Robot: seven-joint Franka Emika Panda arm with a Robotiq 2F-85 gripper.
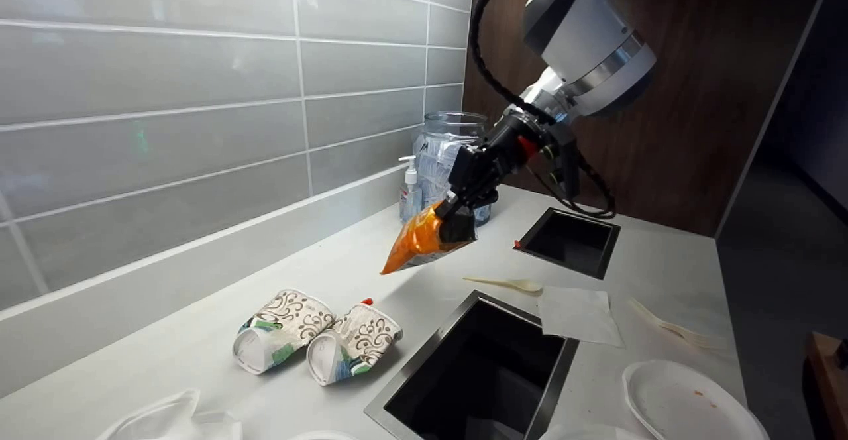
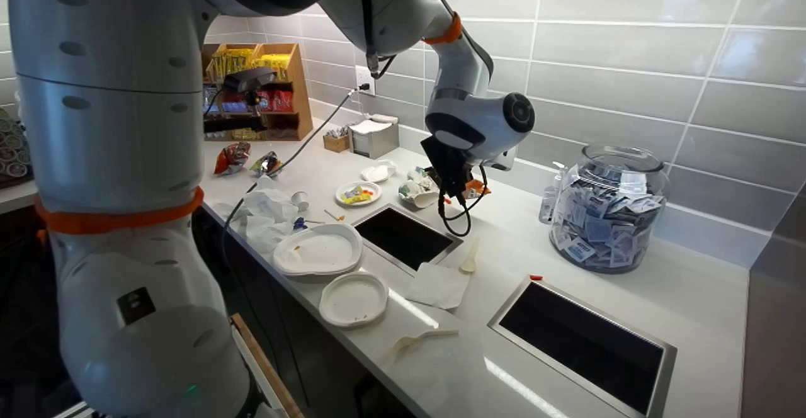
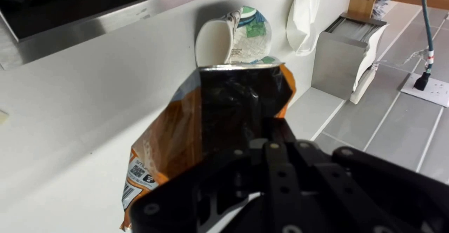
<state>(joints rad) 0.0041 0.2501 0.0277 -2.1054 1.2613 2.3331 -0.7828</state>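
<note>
My gripper (image 1: 448, 208) is shut on the edge of an orange and black snack bag (image 1: 414, 241). The bag hangs tilted above the white counter, clear of its surface. In the wrist view the bag (image 3: 175, 138) fills the space ahead of the gripper (image 3: 275, 129), and its printed label shows low on the left. Seen in an exterior view, the arm covers most of the gripper, and only a piece of the bag (image 2: 476, 187) shows. Two crumpled patterned paper cups (image 1: 361, 344) lie on the counter beyond the bag.
Two dark rectangular openings with metal rims (image 1: 426, 354) (image 2: 661, 374) are set in the counter. A glass jar of packets (image 2: 604, 229) and a pump bottle (image 2: 550, 201) stand near the tiled wall. A napkin (image 1: 580, 314), a spoon (image 1: 517, 284) and plates (image 2: 354, 298) lie around.
</note>
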